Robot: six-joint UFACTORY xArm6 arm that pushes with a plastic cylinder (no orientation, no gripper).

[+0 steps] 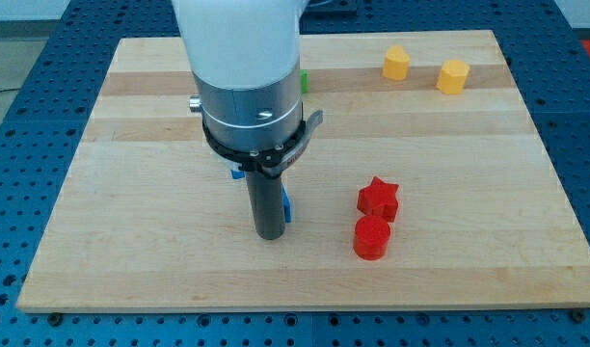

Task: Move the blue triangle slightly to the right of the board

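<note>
My arm's white and grey body fills the view's upper middle, and its dark rod comes down to my tip (270, 234) on the wooden board (131, 241). Two blue blocks, their shapes hidden, show only as slivers: one (287, 206) touching the rod's right side and one (236, 173) at the rod's upper left under the arm's collar. Most of each is covered by the rod and the arm. My tip sits just at the view's left and bottom of the right sliver.
A red star block (379, 198) and a red cylinder (372, 237) stand close together right of my tip. Two yellow blocks (396, 64) (452, 76) sit at the top right. A green block's edge (304, 82) peeks from behind the arm.
</note>
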